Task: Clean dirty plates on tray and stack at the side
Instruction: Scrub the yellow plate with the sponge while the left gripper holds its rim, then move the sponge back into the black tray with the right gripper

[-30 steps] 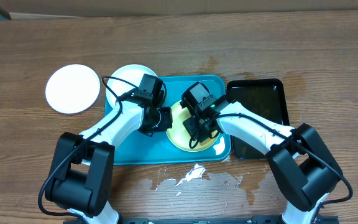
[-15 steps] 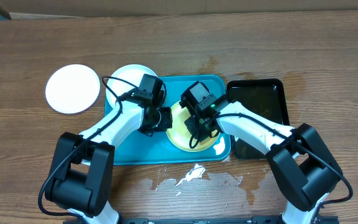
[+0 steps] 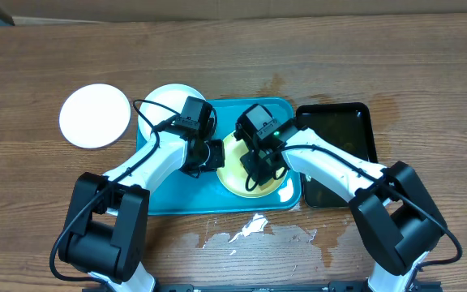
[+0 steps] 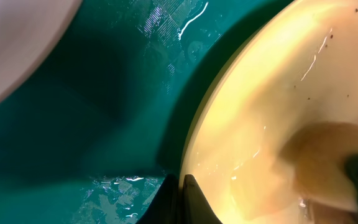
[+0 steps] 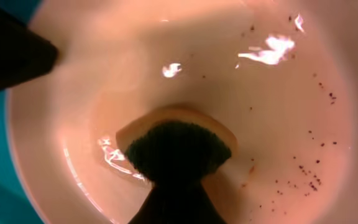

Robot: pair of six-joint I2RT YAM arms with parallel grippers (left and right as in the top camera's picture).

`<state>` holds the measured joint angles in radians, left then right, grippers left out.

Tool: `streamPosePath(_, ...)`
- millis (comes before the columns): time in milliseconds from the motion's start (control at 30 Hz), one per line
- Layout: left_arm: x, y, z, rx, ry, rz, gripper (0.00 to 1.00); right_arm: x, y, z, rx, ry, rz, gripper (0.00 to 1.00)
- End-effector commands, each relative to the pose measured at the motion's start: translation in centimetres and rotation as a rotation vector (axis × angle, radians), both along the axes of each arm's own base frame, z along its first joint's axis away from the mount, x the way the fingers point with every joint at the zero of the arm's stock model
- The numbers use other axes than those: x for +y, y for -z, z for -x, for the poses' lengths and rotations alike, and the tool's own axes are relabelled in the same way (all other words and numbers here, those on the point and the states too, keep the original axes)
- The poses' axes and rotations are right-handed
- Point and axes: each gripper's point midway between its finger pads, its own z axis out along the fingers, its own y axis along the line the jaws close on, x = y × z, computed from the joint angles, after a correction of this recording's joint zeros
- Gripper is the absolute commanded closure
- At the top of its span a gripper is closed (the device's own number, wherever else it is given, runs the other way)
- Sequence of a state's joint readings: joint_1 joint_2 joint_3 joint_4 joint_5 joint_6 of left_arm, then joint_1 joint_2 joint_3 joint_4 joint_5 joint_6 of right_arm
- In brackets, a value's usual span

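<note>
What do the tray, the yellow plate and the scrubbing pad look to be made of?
The tray looks like glossy moulded plastic: rounded rim, wet sheen. The yellow plate is smooth and shiny with sharp highlights, so glazed ceramic or melamine; I cannot tell which. The pad seems to be a tan sponge with a dark, coarse scouring face, going by its fuzzy texture.

The left gripper [image 3: 210, 154] is at the left rim of, and the right gripper [image 3: 258, 168] over, the yellow-green plate [image 3: 235, 180] in the turquoise tray [image 3: 181, 199].
</note>
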<state>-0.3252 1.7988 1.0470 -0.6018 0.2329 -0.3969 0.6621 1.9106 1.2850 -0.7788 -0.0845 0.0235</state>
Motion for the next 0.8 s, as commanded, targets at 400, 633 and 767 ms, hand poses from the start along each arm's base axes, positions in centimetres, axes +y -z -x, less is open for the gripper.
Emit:
streamPosePath(400, 0.1, 0.4, 0.3, 0.031, -0.011, 0.004, 0.94, 2.6, -7.9, -1.4, -0.043, 0.012, -0.095, 0.96)
streamPosePath(633, 1.2, -0.3, 0.0, 0.032, -0.025, -0.07, 0.96, 1.7, -9.1, -2.1, -0.05, 0.091, -0.12, 0.96)
streamPosePath(767, 2.3, -2.2, -0.5, 0.044, -0.036, -0.147, 0.96, -0.9, -12.1, -3.6, -0.063, 0.231, -0.151, 0.96)
